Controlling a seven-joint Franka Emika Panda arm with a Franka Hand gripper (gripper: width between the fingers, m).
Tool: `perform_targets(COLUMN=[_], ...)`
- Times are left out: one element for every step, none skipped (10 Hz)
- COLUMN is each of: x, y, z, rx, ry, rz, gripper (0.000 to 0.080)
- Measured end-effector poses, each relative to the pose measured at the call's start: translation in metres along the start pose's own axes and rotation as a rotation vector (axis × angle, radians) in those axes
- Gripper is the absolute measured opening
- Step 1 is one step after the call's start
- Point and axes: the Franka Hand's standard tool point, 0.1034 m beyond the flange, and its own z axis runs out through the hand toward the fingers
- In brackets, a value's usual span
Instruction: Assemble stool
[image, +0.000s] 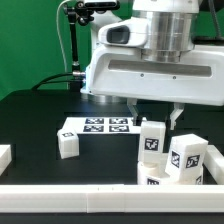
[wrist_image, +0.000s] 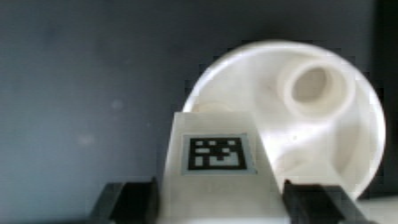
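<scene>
**Exterior view, front to back.** Nearest the camera ran a white rail (image: 100, 196). Just behind it, toward the exterior view's right, we saw three white stool parts clustered together. These were a low, round tagged seat (image: 155, 180), a larger tagged block (image: 188, 160) beside it, and an upright tagged block (image: 151, 141) behind. A plain white block (image: 4, 155) lay at the exterior view's left edge. Farther back, a small white block (image: 68, 146), whose tag we could not make out, rested on the black table (image: 40, 115). It sat just beside the near corner of the marker board (image: 96, 125). The gripper (image: 155, 118) pointed down directly over the upright tagged block, its jaws on either side of that block's top. The white arm (image: 150, 50) filled the space above, before a green backdrop (image: 30, 40).

**Wrist view.** The two dark fingertips (wrist_image: 128, 205) closely flanked a white tagged face (wrist_image: 217, 152). Immediately beyond it spread the round seat (wrist_image: 311, 140), showing one round hole (wrist_image: 320, 88). The tagged face was not the seat's own rim but a separate leg. The jaws stood partway apart around that face, and we could not tell whether they pressed it.
</scene>
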Motion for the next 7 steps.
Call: perform_targets(x=[0.002, 0.002, 0.002, 0.001, 0.000, -0.001, -0.002], y=[0.001, 0.000, -0.002, -0.005, -0.008, -0.010, -0.013], z=[0.001, 0.001, 0.001, 0.001, 0.001, 0.001, 0.001], rx=[0.022, 0.028, 0.033, 0.035, 0.036, 0.037, 0.037], ry=[0.006, 0.010, 0.012, 0.013, 0.010, 0.008, 0.007], rz=[0.112, 0.180, 0.314, 0.418, 0.517, 0.624, 0.707], gripper=[0.0334, 0.0334, 0.0334, 0.0334, 0.0334, 0.0334, 0.0334])
